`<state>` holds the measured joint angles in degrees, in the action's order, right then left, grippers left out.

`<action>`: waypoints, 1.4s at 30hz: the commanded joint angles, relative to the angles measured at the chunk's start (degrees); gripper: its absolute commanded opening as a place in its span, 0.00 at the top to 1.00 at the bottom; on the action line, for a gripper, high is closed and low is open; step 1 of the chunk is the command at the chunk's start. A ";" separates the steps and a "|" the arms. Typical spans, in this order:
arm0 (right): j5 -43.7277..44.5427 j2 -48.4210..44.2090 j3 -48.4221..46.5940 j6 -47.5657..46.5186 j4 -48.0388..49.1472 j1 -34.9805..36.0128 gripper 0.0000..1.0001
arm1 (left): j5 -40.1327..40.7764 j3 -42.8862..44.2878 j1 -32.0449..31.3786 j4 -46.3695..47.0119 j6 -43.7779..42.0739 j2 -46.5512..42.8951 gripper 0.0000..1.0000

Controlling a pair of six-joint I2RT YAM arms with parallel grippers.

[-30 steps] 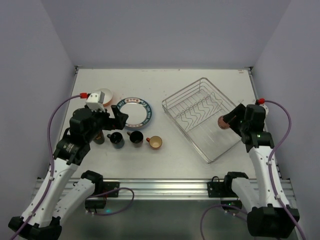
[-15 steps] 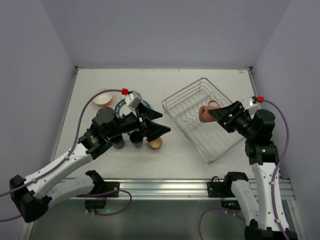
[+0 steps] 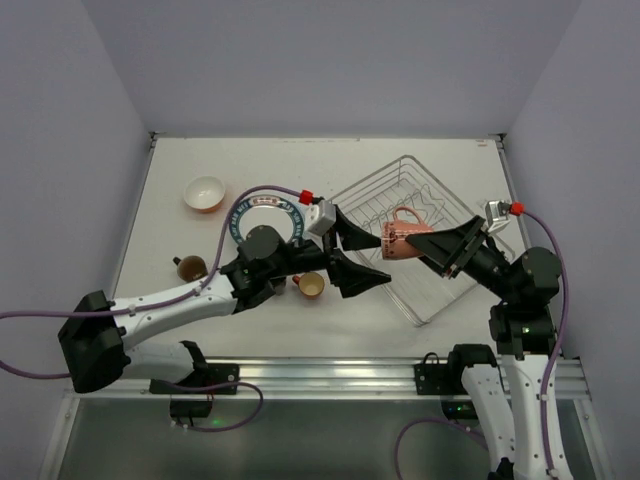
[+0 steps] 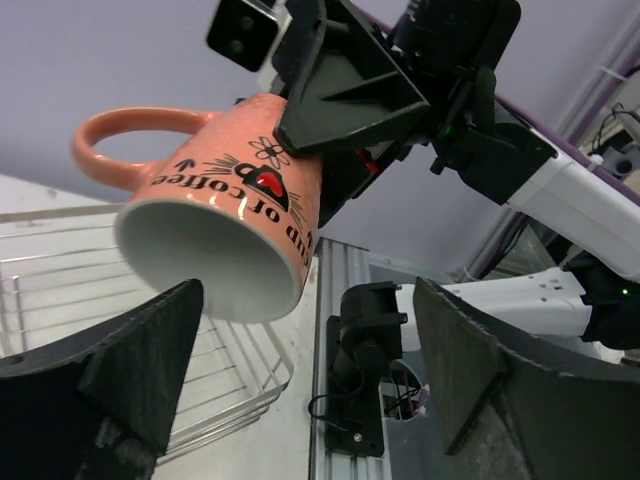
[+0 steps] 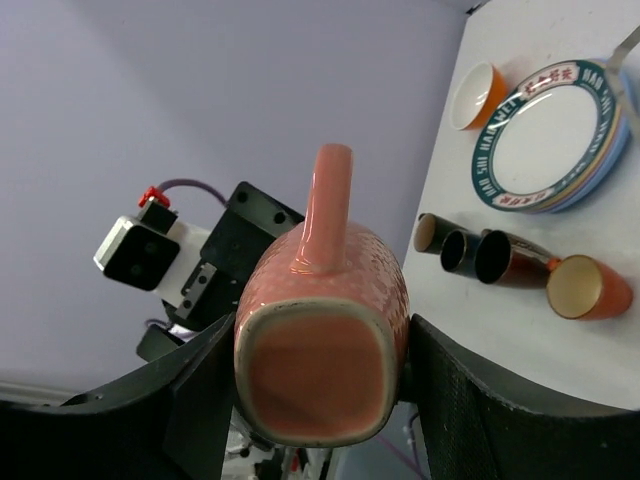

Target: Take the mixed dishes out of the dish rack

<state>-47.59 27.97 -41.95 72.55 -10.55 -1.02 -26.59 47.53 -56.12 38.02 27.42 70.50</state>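
- The pink mug (image 3: 402,236) hung on its side in the air – handle up, white mouth toward the left arm – over the dish rack (image 3: 385,200) in the top view.
- The right end effector (image 3: 432,243) clamped the mug by its base end.
- The left end effector (image 3: 375,257) stood spread wide before the mouth, not touching.
- Stacked plates (image 3: 268,218), an orange bowl (image 3: 204,192) and an orange mug (image 3: 311,285) sat on the desk (image 3: 250,160), left of the rack.
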 commanded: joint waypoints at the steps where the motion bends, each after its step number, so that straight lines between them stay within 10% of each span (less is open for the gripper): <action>1: -5.84 -1.42 -1.02 7.16 8.52 0.58 1.00 | -3.20 4.85 -2.76 10.49 -1.58 3.85 0.15; 7: -8.91 -1.07 -1.12 9.00 10.11 0.58 1.00 | -3.12 6.53 -4.96 14.62 -2.81 6.84 0.68; 13: -9.27 -2.30 -0.32 8.66 9.41 3.21 1.00 | -3.12 7.40 -5.93 19.19 -4.13 9.30 1.00; 18: -8.31 -1.52 -2.34 4.45 5.10 3.30 0.96 | -2.42 6.88 -6.37 18.41 -4.04 9.48 1.00; 19: -7.87 -1.25 -2.69 1.74 4.14 3.30 0.62 | -1.46 6.79 -6.37 15.53 -4.39 8.96 1.00; 22: -4.45 0.59 -4.54 -6.94 -3.50 3.21 0.01 | 2.75 7.05 -6.55 4.41 -7.02 5.80 1.00; 31: 15.01 4.03 -8.93 -26.38 -18.79 3.13 0.01 | 17.60 9.68 -6.72 -41.37 -11.96 -4.75 1.00; 42: 40.47 4.11 -13.68 -39.68 -31.03 3.21 0.01 | 30.97 17.78 -6.90 -82.48 5.62 -2.03 1.00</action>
<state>-13.89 31.44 -54.37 37.56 -38.68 2.20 -1.06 62.96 -62.76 -31.35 26.06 68.38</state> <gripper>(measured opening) 0.987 0.156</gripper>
